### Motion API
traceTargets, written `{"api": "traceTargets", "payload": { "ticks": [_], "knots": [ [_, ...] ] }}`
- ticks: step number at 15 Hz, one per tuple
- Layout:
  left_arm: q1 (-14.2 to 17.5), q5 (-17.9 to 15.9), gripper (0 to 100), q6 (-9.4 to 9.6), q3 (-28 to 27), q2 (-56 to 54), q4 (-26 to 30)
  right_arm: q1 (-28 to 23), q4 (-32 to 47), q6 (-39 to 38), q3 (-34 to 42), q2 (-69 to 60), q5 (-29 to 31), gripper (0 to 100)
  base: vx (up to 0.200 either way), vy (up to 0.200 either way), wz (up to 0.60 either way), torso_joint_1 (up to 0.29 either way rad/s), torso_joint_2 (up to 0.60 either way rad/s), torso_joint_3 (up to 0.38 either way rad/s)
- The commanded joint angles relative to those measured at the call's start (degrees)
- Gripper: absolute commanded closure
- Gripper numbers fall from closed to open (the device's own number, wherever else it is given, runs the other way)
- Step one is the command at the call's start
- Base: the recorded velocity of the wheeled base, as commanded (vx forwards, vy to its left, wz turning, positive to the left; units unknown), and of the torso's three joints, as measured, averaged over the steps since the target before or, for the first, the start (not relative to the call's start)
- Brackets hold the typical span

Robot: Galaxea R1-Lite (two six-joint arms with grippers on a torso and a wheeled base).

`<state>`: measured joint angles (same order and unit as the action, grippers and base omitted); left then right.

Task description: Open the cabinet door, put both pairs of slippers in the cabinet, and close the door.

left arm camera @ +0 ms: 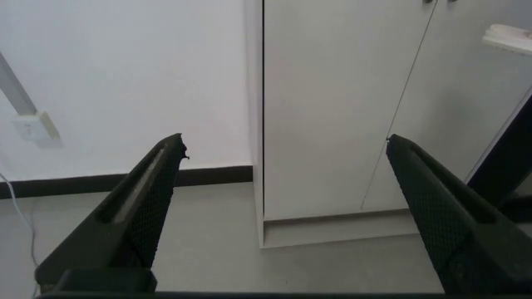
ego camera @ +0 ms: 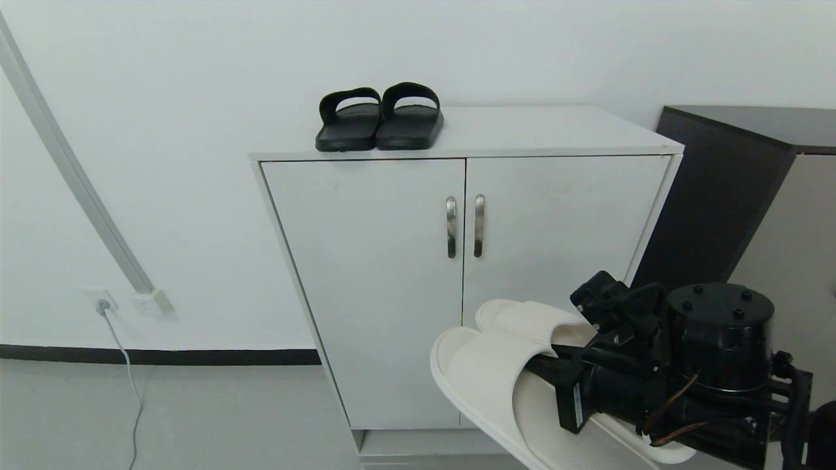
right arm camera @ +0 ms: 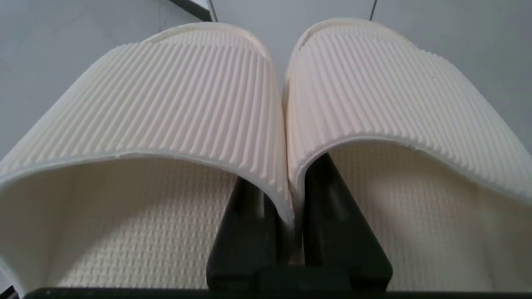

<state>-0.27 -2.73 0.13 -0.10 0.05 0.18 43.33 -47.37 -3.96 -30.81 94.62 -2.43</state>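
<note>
A white two-door cabinet (ego camera: pixel 392 274) stands against the wall, both doors shut, with two metal handles (ego camera: pixel 464 226) at the centre seam. A pair of black slippers (ego camera: pixel 379 118) sits on its top, toward the left. My right gripper (ego camera: pixel 555 365) is low in front of the right door, shut on a pair of white slippers (ego camera: pixel 496 372); one finger (right arm camera: pixel 332 208) runs inside each slipper, pinching the inner edges (right arm camera: pixel 287 178) together. My left gripper (left arm camera: pixel 283 174) is open and holds nothing, well above the floor, facing the cabinet's (left arm camera: pixel 332 108) lower left corner.
A dark cabinet (ego camera: pixel 738 196) stands right beside the white one. To the left, a wall socket (ego camera: pixel 101 301) with a cable hanging to the floor and a slanted wall duct (ego camera: pixel 72 170). Bare grey floor (ego camera: pixel 163 418) lies left of the cabinet.
</note>
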Motion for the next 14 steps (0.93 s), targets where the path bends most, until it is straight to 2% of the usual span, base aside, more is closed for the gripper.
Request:
{"api": "traceTargets", "payload": {
  "ticks": [1, 7, 12, 13, 14],
  "knots": [
    [0.0, 0.01, 0, -0.05, 0.01, 0.04, -0.01, 0.0, 0.0, 0.01, 0.04, 0.3, -0.04, 100, 0.0, 0.0, 0.0, -0.085, 0.45, 0.349],
    [-0.08, -0.17, 0, -0.05, 0.01, 0.92, 0.08, 0.8, -1.93, 0.01, 1.01, 0.65, 0.05, 100, 0.0, 0.0, 0.0, -0.033, 0.41, 0.372],
    [-0.26, -0.17, 0, -0.05, 0.01, 1.45, -0.01, 0.71, -1.93, 0.01, 1.19, 0.47, 0.14, 100, 0.0, 0.0, 0.0, 0.0, 0.06, 0.058],
    [-0.35, -0.43, 0, -1.19, -2.54, 1.88, -0.89, 0.44, -2.02, 0.09, 1.1, 0.47, 0.14, 100, 0.0, 0.0, 0.0, 0.0, 0.0, 0.0],
    [-0.7, -1.66, 0, -3.56, -7.81, 4.7, -0.89, 0.44, -2.11, 0.18, 1.27, 0.47, 0.14, 100, 0.0, 0.0, 0.0, 0.0, 0.0, 0.0]
  ]
}}
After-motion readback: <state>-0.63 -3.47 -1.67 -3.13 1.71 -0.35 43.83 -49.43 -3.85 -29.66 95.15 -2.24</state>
